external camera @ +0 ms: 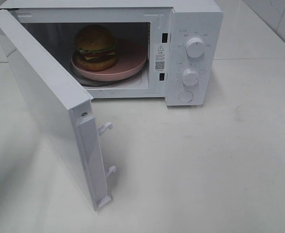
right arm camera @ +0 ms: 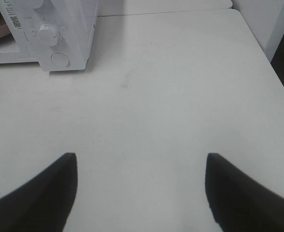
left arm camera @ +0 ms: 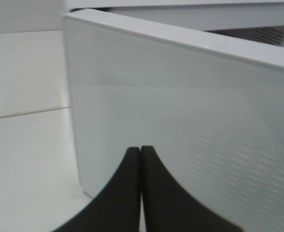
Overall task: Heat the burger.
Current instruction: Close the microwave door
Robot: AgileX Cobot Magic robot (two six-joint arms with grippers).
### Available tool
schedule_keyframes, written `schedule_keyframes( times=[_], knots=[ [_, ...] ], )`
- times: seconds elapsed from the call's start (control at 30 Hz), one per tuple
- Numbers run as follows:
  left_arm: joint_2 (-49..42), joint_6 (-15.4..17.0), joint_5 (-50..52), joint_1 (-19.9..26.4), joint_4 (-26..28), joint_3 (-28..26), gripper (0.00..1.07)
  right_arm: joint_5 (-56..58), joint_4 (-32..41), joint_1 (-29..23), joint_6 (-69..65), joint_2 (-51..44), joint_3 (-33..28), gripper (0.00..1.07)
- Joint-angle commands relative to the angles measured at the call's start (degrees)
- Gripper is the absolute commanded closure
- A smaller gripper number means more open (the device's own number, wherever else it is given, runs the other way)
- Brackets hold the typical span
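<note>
The burger point(external camera: 95, 47) sits on a round pink plate point(external camera: 128, 65) inside the white microwave point(external camera: 196, 19), whose door point(external camera: 45, 104) stands wide open toward the front left. No gripper shows in the exterior high view. In the left wrist view my left gripper point(left arm camera: 140, 151) is shut and empty, its black fingertips together just in front of the outer face of the door point(left arm camera: 190, 116). In the right wrist view my right gripper point(right arm camera: 141, 166) is open and empty above the bare table, well away from the microwave point(right arm camera: 50, 34). The burger is hidden in the left wrist view, but its edge shows at the top left of the right wrist view.
The microwave has two white knobs point(external camera: 195, 47) and a round button point(external camera: 185, 96) on its right panel. Two latch hooks point(external camera: 105, 128) stick out of the door's free edge. The white table point(external camera: 200, 165) stretches to the front and right; its right edge point(right arm camera: 277, 72) shows in the right wrist view.
</note>
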State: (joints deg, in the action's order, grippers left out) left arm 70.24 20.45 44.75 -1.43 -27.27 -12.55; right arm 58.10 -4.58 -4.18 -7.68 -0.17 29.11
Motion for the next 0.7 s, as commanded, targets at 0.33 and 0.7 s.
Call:
schedule_keyframes(
  times=[0.33, 0.7],
  knots=[
    [9.7, -8.1, 6.0, -13.8, 14.8, -1.3, 1.07, -0.9, -0.1, 0.3, 0.5, -1.7, -0.4, 0.35],
    [15.8, -8.1, 5.8, -21.0, 19.6, -7.2, 1.07, -0.9, -0.1, 0.3, 0.5, -1.7, -0.4, 0.35]
  ],
)
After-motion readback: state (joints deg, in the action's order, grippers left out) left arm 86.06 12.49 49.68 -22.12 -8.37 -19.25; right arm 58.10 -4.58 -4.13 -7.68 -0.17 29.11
